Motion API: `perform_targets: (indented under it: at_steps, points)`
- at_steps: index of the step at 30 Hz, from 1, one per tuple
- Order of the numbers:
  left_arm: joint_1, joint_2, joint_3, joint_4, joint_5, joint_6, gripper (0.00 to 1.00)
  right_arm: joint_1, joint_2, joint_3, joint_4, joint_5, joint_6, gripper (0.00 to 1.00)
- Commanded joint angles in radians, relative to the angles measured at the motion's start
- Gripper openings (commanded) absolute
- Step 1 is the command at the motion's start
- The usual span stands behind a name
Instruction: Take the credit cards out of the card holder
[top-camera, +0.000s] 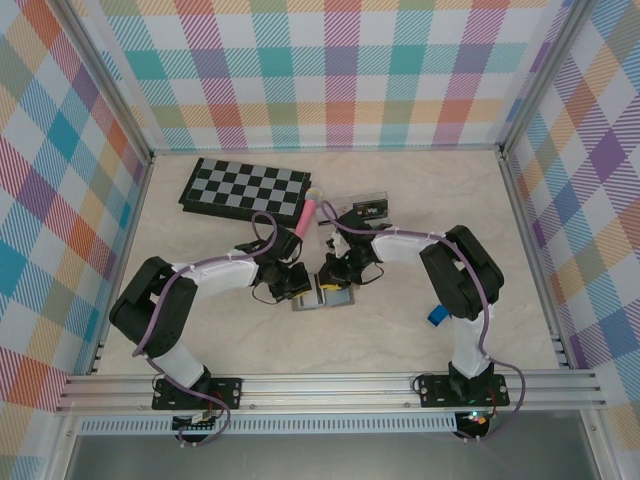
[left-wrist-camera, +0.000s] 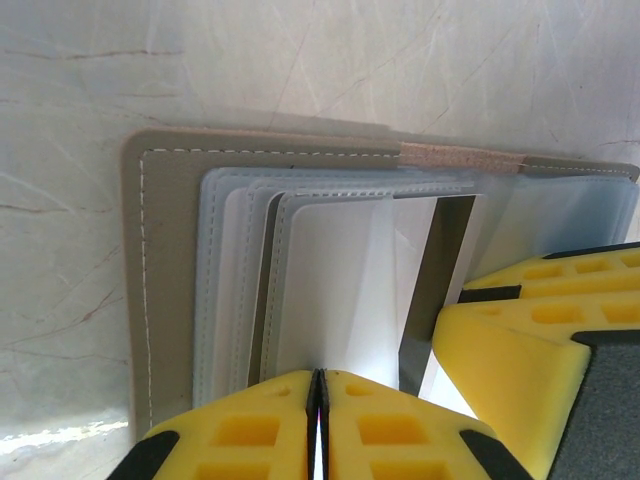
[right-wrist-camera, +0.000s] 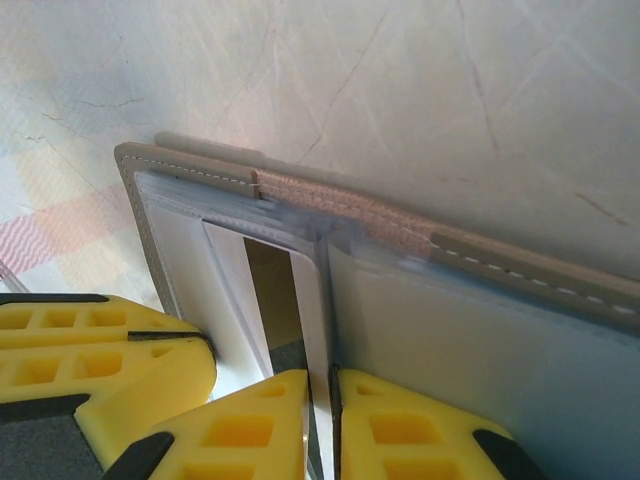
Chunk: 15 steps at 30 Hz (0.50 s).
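The card holder (top-camera: 325, 298) lies open on the table between the two arms, its grey cover (left-wrist-camera: 165, 290) and clear sleeves facing up. A white credit card (left-wrist-camera: 345, 290) with a dark stripe (right-wrist-camera: 270, 290) sits among the sleeves. My left gripper (top-camera: 297, 287) is at the holder's left side, its jaws (left-wrist-camera: 318, 375) shut on a thin clear sleeve page that rises up to them. My right gripper (top-camera: 338, 275) comes from the upper right and is shut (right-wrist-camera: 334, 385) on the white edge of the card. The holder's grey cover edge (right-wrist-camera: 520, 265) runs behind it.
A folded chessboard (top-camera: 245, 187) lies at the back left, with a pink pen (top-camera: 305, 213) and a clear plastic box (top-camera: 362, 208) just behind the grippers. A small blue item (top-camera: 437, 316) sits by the right arm. Checked walls close off three sides.
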Motion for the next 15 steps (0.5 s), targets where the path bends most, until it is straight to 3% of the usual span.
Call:
perform_targets:
  at_steps: [1,7,15]
  points:
    - [0.008,0.023,-0.002,-0.054,-0.024,-0.003,0.11,0.005,0.016,0.004,0.04,-0.06,-0.016,0.12]
    - [0.008,-0.02,0.022,-0.112,-0.05,0.002,0.15,0.006,-0.016,-0.01,0.017,-0.005,-0.03,0.03]
    - [0.007,-0.06,0.044,-0.139,-0.065,0.02,0.19,0.006,-0.095,-0.017,-0.068,0.138,-0.068,0.02]
